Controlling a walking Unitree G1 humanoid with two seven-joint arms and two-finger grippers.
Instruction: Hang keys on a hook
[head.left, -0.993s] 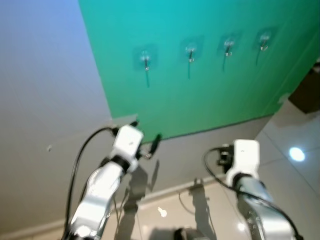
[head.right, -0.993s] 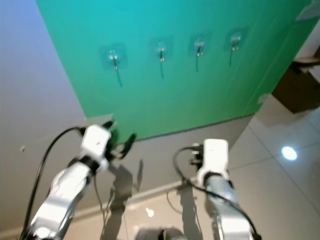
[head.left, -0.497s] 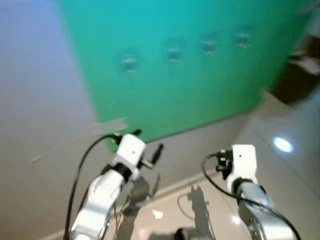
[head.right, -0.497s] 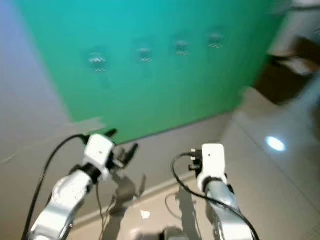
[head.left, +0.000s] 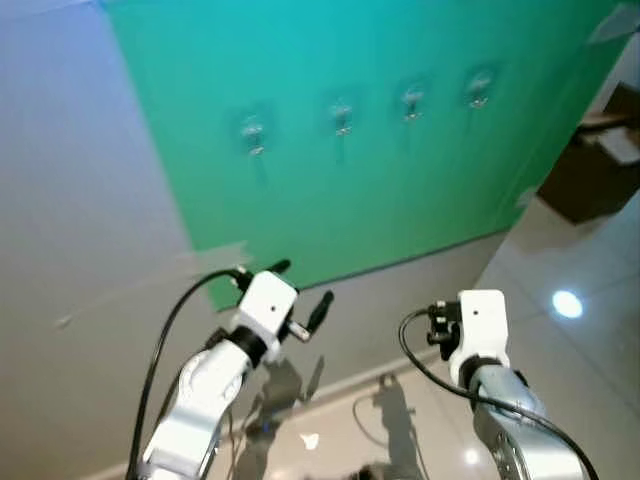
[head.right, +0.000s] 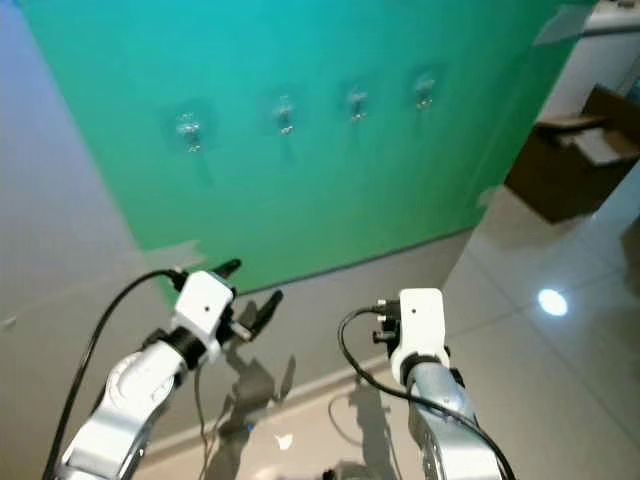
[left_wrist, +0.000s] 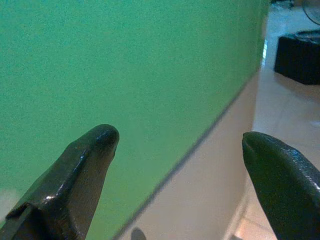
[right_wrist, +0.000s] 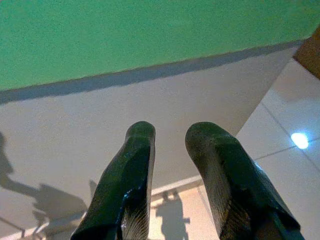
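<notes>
Four small clear hooks sit in a row high on a green wall panel (head.left: 380, 200): the leftmost hook (head.left: 253, 134), two middle ones, and the rightmost hook (head.left: 478, 87). I see no keys in any view. My left gripper (head.left: 303, 289) is raised below the leftmost hook, near the panel's lower edge, open and empty; in its wrist view the left fingers (left_wrist: 87, 170) stand wide apart against the green. My right gripper (right_wrist: 170, 131) is lower and to the right, pointing at the grey wall under the panel, its fingers close together with nothing between them.
A grey wall (head.left: 80, 200) runs to the left of the panel and a grey strip below it. Glossy floor tiles (head.left: 590, 340) with a light reflection lie at the right. A brown cardboard box (head.right: 570, 165) stands by the panel's right end.
The whole picture has shifted and sharpened, so the camera moved; the hooks now sit further left and the box shows more fully. Both arms hold much the same pose.
</notes>
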